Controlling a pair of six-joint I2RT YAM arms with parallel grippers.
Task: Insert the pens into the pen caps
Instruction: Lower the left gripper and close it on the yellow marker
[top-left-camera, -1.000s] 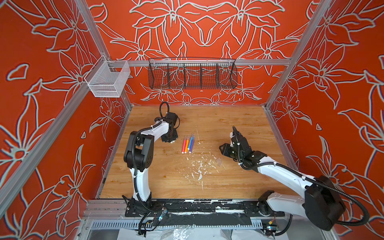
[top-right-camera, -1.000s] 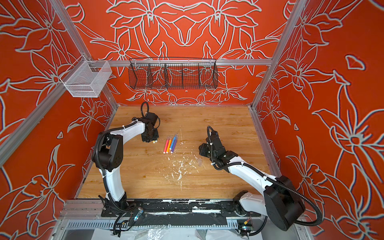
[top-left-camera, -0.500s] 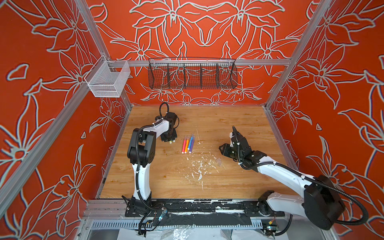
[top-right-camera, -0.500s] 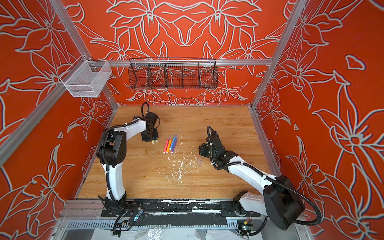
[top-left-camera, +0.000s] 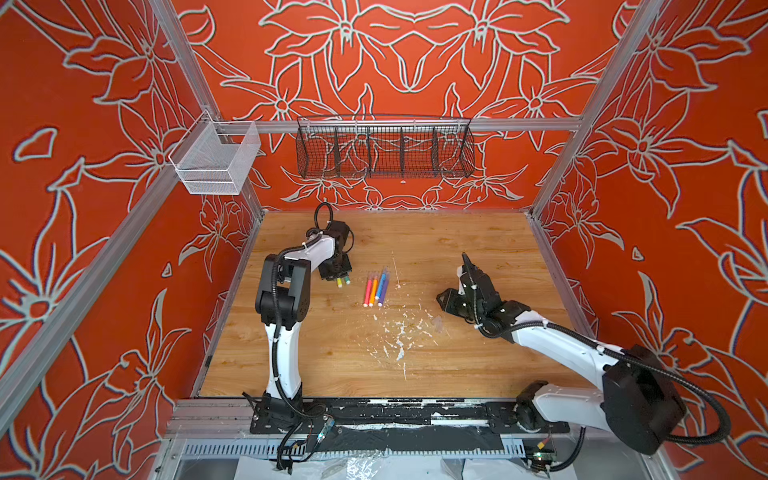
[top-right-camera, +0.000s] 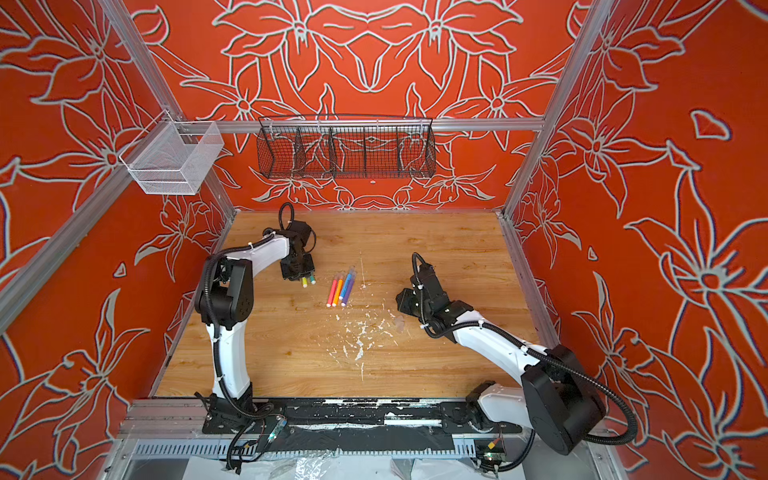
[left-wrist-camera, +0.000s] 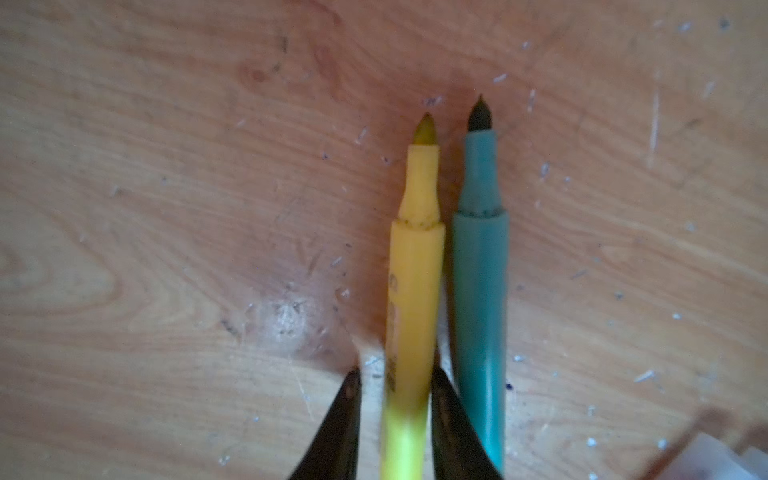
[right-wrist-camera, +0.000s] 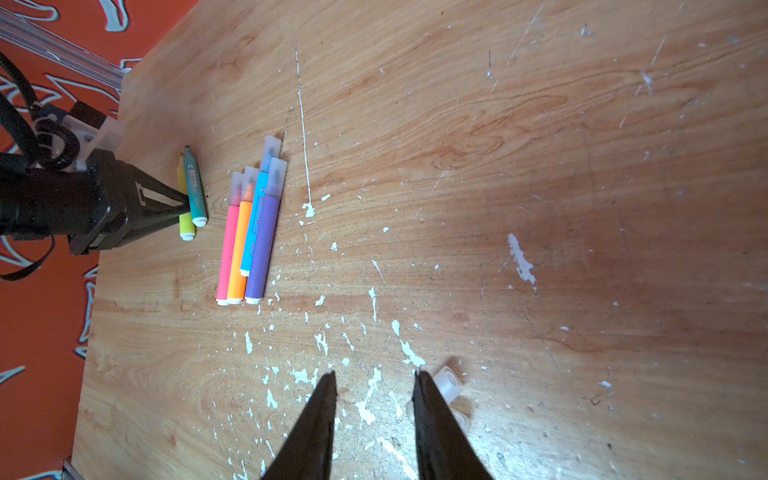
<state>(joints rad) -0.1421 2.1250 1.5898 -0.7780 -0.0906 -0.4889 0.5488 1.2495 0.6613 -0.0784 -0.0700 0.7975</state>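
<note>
Left gripper (left-wrist-camera: 394, 380), narrowly open, straddles my uncapped yellow pen (top-left-camera: 339, 282), left of centre in a top view; right gripper (right-wrist-camera: 374, 376) gapes empty beside a clear cap (right-wrist-camera: 448, 384).

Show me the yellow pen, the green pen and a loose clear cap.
yellow pen (left-wrist-camera: 415, 282): left wrist view, mid barrel.
green pen (left-wrist-camera: 480, 282): left wrist view, mid barrel.
clear cap (right-wrist-camera: 447, 381): right wrist view, its middle.

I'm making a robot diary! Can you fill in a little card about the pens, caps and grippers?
capped pens: pink pen, orange pen, blue pen, purple pen, side by side
uncapped pens: yellow pen, green pen
loose: two clear caps beside right gripper
left gripper: open astride yellow pen
right gripper: open, empty
</note>
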